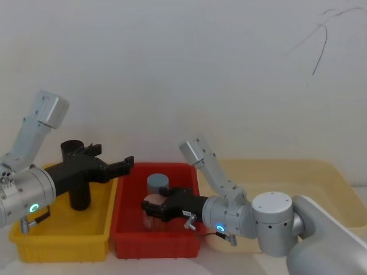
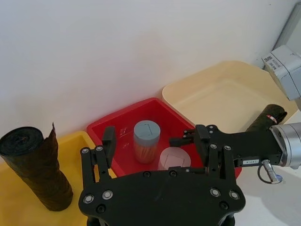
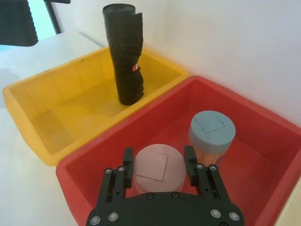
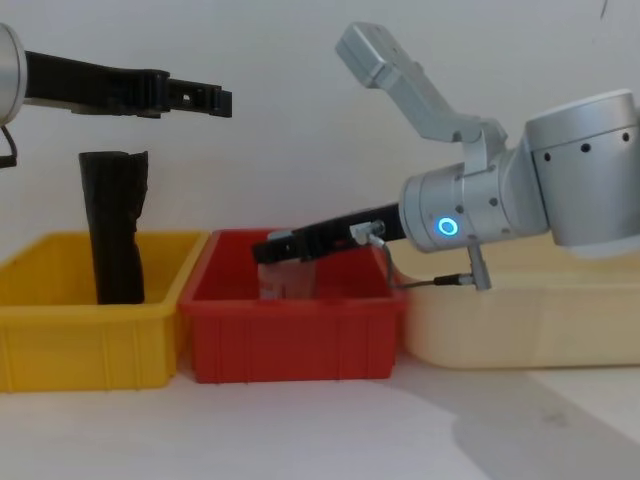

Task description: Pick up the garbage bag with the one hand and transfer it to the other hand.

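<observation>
The garbage bag is a tall black crinkled roll standing upright in the yellow bin; it also shows as the roll. My left gripper, on the green-ringed arm, hovers open above and beside the roll's top without touching it, high over the bins. My right gripper, on the blue-ringed arm, reaches into the red bin. Its fingers sit against both sides of a pink-lidded can.
A grey-blue lidded can stands behind the pink one in the red bin. A wide cream tray lies to the right of the red bin. The three containers sit side by side against a white wall.
</observation>
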